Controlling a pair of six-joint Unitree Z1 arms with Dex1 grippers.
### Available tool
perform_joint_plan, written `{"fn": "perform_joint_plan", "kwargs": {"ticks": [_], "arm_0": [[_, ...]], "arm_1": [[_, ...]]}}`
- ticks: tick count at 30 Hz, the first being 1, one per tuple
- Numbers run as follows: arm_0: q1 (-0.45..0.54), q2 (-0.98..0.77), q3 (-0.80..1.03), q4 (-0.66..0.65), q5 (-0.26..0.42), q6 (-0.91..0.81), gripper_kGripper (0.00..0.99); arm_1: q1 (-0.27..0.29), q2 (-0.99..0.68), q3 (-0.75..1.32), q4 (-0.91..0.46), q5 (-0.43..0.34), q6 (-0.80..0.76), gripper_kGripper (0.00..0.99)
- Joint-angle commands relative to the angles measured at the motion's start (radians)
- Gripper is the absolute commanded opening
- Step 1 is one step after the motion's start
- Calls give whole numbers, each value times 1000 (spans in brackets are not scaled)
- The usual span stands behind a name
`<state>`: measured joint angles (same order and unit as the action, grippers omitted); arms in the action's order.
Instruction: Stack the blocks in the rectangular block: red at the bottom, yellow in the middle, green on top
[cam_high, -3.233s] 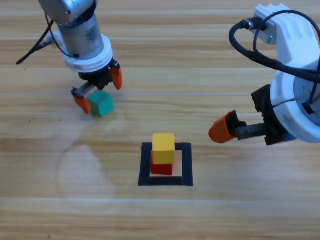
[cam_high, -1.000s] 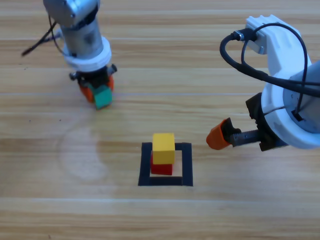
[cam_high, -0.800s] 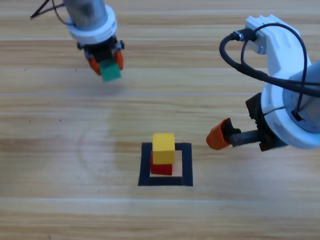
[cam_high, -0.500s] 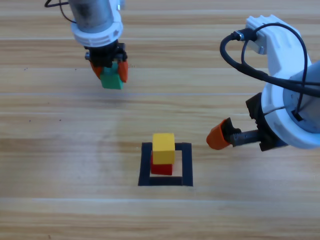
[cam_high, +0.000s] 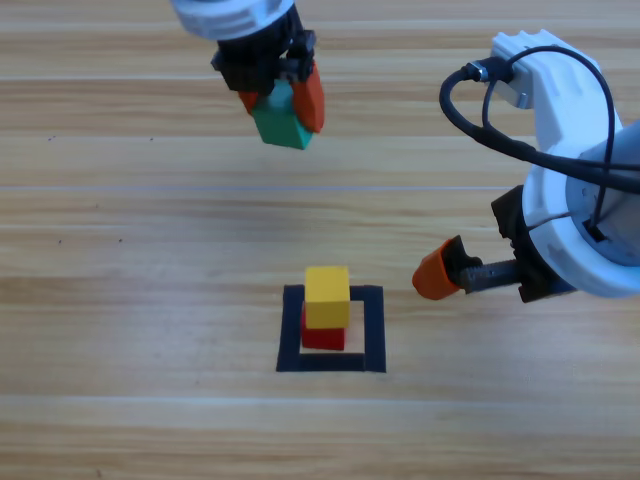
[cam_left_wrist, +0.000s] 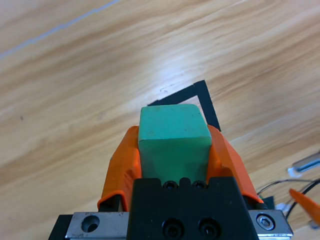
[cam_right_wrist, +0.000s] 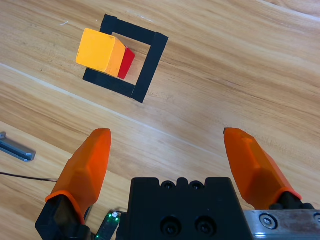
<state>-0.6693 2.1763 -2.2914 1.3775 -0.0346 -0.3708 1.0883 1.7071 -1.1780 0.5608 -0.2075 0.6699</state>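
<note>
Two cubes stand stacked inside the rectangular block (cam_high: 331, 329): yellow (cam_high: 327, 296) on red (cam_high: 322, 336), bare wood all round. Left gripper (cam_high: 281, 98), clamped on green (cam_high: 282, 120), hangs near the table's far edge. Right gripper (cam_right_wrist: 175, 162), jaws wide apart, waits just right of the outline

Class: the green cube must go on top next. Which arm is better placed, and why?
Left. The left gripper already holds the green cube. The right gripper is open and empty beside the yellow cube.
</note>
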Motion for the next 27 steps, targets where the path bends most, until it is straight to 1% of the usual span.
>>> {"fn": "perform_joint_plan", "kwargs": {"ticks": [1, 2, 5, 10, 17, 27], "arm_0": [[-98, -18, 35, 35, 74, -229, 9], [-104, -27, 59, 34, 87, -292, 11], [-142, -29, 78, 35, 111, -408, 15], [-187, -27, 125, 35, 145, -533, 26], [-196, -23, 178, 35, 154, -594, 28], [-207, 19, 145, 35, 148, -586, 29]], "arm_1": [[-28, 28, 26, -33, 13, -9, 990], [-28, 28, 26, -33, 13, -9, 990], [-28, 28, 26, -33, 14, -10, 990], [-28, 28, 26, -33, 16, -13, 990], [-30, 28, 28, -33, 16, -13, 990], [-33, 26, 28, -33, 20, -15, 990]]}}
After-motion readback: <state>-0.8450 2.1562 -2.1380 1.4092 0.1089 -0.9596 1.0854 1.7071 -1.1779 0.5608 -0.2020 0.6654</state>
